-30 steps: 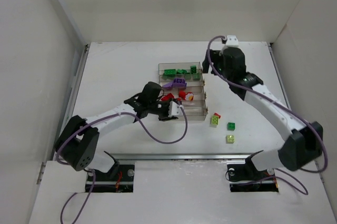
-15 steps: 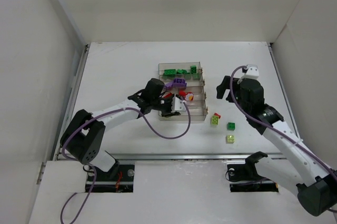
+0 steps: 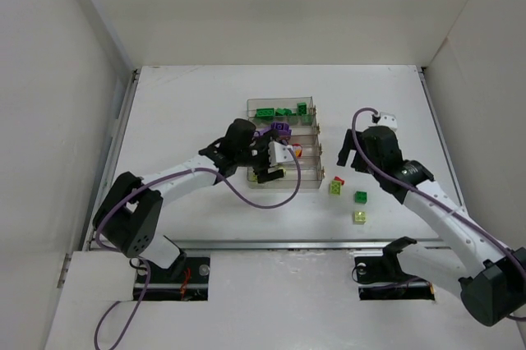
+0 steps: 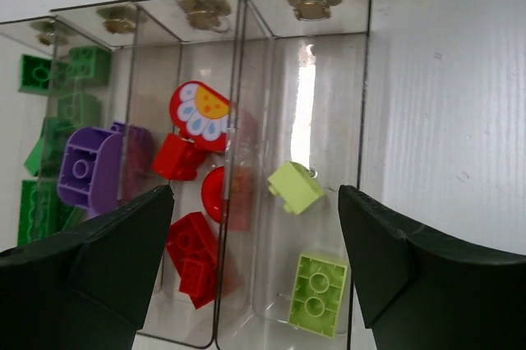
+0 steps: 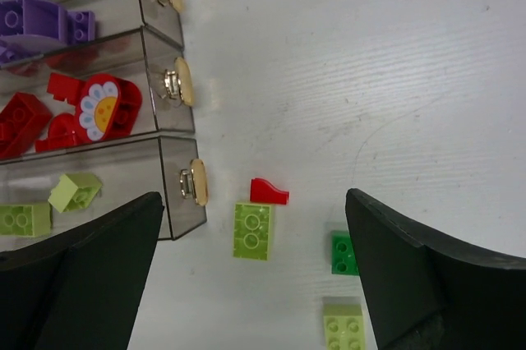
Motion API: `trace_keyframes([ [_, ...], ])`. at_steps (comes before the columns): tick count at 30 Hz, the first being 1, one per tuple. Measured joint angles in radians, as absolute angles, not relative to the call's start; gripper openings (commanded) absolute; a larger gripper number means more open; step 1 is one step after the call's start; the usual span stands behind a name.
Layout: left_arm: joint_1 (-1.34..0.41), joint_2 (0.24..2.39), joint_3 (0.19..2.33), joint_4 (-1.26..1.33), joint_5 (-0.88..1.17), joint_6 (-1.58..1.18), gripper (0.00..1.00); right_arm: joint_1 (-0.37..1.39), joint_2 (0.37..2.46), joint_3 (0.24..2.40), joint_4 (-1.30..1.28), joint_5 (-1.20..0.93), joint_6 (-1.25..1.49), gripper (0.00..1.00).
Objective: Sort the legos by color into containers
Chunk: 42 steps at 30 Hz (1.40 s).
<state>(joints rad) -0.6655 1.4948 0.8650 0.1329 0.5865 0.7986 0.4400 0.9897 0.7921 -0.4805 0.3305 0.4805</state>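
**Four bricks loose, both grippers empty**

The left gripper [image 4: 255, 235] hangs over the tray [image 4: 367, 103] with fingers spread wide, holding nothing. Below it, a tilted lime brick [image 4: 296, 186] and a flat lime brick [image 4: 317, 283] lie in the nearest compartment. The red pieces [image 4: 193, 243], purple piece [image 4: 86, 165] and dark green bricks [image 4: 37, 75] each keep their own row, so colours evidently go one to a row.

The right gripper [image 5: 255, 243], equally wide and empty, hovers over the unsorted legos near the tray's handle end, probably lining up a pick. These are a loose lime brick [image 5: 253, 231] touching a red slope [image 5: 269, 191], a green brick [image 5: 345, 253] and another lime one [image 5: 343, 323].

No brand or writing is readable (only a daisy [image 4: 200, 112] printed on one red piece).
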Motion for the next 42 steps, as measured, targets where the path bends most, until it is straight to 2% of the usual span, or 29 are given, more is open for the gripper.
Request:
trace_keyframes([
  [4,-0.665,1.455,0.873,0.155,0.529,0.709,0.79,0.44,1.03,0.786,-0.501,0.3,0.537,0.85],
  [6,-0.665,1.423,0.877,0.162,0.506,0.663,0.79,0.44,1.07,0.78,-0.504,0.281,0.559,0.84],
  [9,-0.665,1.376,0.878,0.172,0.463,0.597,0.79,0.44,1.146,0.766,-0.502,0.254,0.579,0.74],
  [14,-0.665,1.325,0.88,0.176,0.36,0.479,0.79,0.44,1.246,0.747,-0.5,0.212,0.598,0.74],
  [22,-0.661,1.277,0.879,0.186,0.144,0.377,0.86,0.44,1.348,0.723,-0.445,0.155,0.623,0.71],
  [25,-0.653,1.256,0.879,0.193,0.097,0.373,0.86,0.441,1.389,0.722,-0.442,0.149,0.631,0.62],
  [28,-0.647,1.24,0.875,0.205,0.07,0.372,0.87,0.442,1.398,0.722,-0.441,0.149,0.636,0.49],
  [29,-0.646,1.237,0.874,0.215,0.06,0.372,0.87,0.445,1.399,0.722,-0.442,0.149,0.637,0.37],
  [32,-0.641,1.229,0.857,0.242,0.048,0.373,0.87,0.451,1.4,0.722,-0.44,0.149,0.643,0.13],
  [33,-0.64,1.229,0.853,0.245,0.046,0.374,0.87,0.451,1.4,0.722,-0.44,0.148,0.647,0.0],
  [39,-0.638,1.229,0.841,0.26,0.039,0.377,0.87,0.454,1.388,0.733,-0.476,0.17,0.653,0.0],
  [42,-0.638,1.221,0.826,0.273,0.039,0.379,0.87,0.47,1.304,0.759,-0.551,0.244,0.686,0.0],
])
